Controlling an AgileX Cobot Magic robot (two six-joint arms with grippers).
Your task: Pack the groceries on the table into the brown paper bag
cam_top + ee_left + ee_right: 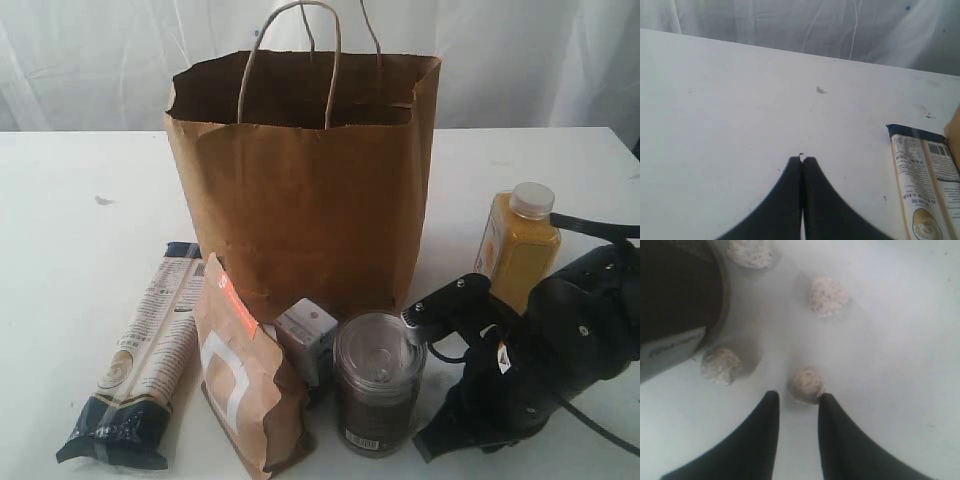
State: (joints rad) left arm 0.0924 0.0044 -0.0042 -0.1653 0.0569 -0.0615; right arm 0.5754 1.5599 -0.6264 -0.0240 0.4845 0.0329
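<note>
Tabletop [80, 250]: white and wide; carries everything listed.
Brown paper bag [300, 200]: upright at far centre, mouth open, handles up, inside hidden. Every grocery in view stands outside it, so packing is judged barely begun.
Right arm [570, 340]: low at near right, just right of the can. Its jaws are apart, tips down at the tabletop, holding nothing.
Long pasta packet [140, 370]: lying flat, near left.
Brown-orange pouch [245, 390]: upright, just right of the packet.
Juice bottle [518, 250]: upright, right of the bag, beyond the arm.
Pull-tab can [378, 395]: upright, near centre.
Carton [308, 335]: between pouch and can, before the bag.
Left jaws: pressed together, empty, over bare tabletop near the packet's end.
Pale lumps [807, 384]: four, small, by the can's foot, one just beyond the right jaw tips; nature unclear.
Step, judged: reach for a first pickup.
Next move calls for: right jaws set wider around the can's wall, clamped, then lifted above the bag's rim.
</note>
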